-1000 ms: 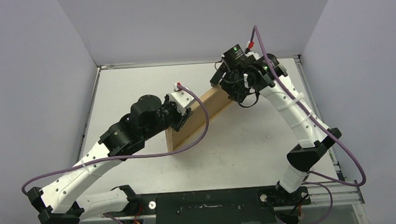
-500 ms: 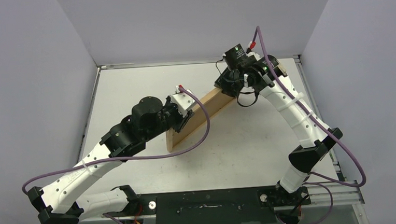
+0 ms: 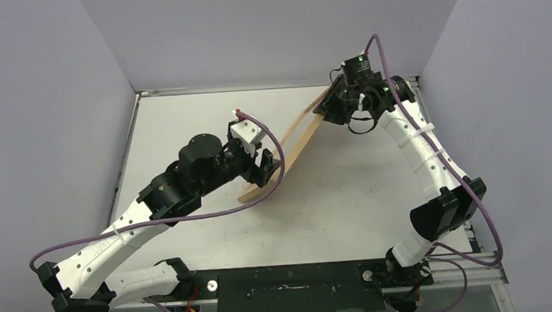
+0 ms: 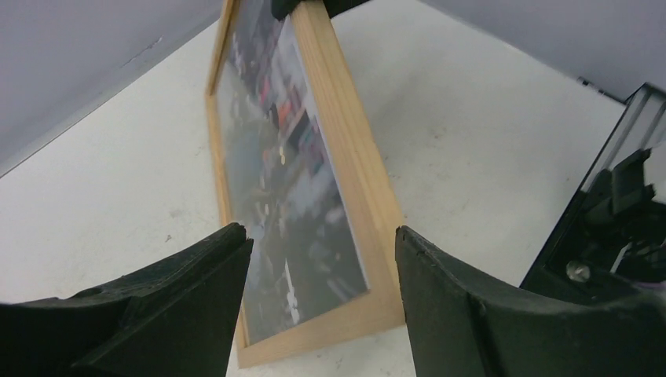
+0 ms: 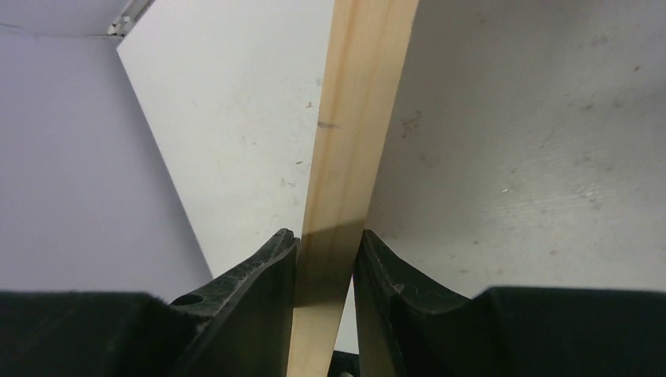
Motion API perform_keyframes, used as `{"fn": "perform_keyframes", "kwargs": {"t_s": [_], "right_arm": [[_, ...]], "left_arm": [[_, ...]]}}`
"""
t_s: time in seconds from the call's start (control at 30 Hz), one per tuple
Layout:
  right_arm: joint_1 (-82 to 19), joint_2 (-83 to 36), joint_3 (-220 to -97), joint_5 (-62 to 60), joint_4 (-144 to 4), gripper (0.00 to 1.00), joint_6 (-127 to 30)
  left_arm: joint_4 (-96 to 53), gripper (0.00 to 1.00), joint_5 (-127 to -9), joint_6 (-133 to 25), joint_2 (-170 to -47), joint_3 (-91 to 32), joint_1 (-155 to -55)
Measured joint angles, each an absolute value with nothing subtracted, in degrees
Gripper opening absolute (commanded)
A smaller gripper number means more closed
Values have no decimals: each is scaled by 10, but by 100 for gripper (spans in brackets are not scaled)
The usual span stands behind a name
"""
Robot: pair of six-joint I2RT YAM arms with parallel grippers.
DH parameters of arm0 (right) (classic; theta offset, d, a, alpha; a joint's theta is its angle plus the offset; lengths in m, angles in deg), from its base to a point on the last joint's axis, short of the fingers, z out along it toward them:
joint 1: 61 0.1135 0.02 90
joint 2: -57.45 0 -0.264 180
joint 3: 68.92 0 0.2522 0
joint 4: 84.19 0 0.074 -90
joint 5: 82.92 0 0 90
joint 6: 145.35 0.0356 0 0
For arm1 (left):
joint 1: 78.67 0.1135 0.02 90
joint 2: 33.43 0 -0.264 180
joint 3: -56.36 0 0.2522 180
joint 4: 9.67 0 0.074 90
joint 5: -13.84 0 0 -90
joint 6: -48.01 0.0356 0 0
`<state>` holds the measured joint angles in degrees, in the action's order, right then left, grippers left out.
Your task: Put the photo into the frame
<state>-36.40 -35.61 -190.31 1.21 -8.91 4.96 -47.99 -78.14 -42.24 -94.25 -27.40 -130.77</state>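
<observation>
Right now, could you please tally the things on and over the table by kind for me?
frame: 1
photo: 1
robot arms: 2 (left arm, right arm)
Total: 4

Frame (image 3: 292,146): thin light-wood rectangle, up on edge and tilted, not flat. Near end is low by the centre of the desk (image 3: 184,118), far end raised toward 1 o'clock (top view). Photo (image 4: 287,181): glossy street-scene print, blue-grey with red flecks, sits inside the frame, filling the opening, face toward roughly 10 o'clock.
</observation>
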Motion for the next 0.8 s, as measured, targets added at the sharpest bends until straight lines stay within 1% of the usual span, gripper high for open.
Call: {"fn": "perform_keyframes", "kwargs": {"t_s": [0.2,0.37,0.43,0.63,0.8], "right_arm": [[-442,-369,-1808,-62,-172,6,-64],[-458,-381,-1738,-138,-255,6,-119],[-463,-383,-1709,-168,-282,6,-133],[-482,-415,-1633,-266,-398,7,-161],[-487,-468,-1626,-317,-477,8,-173]], "left_arm": [[-437,69,-803,-503,-940,-274,-1307],[-443,69,-816,-572,-968,-278,-1272],[-453,70,-796,-610,-988,-277,-1223],[-485,70,-703,-682,-1053,-256,-1031],[-513,69,-637,-694,-1134,-226,-912]]}}
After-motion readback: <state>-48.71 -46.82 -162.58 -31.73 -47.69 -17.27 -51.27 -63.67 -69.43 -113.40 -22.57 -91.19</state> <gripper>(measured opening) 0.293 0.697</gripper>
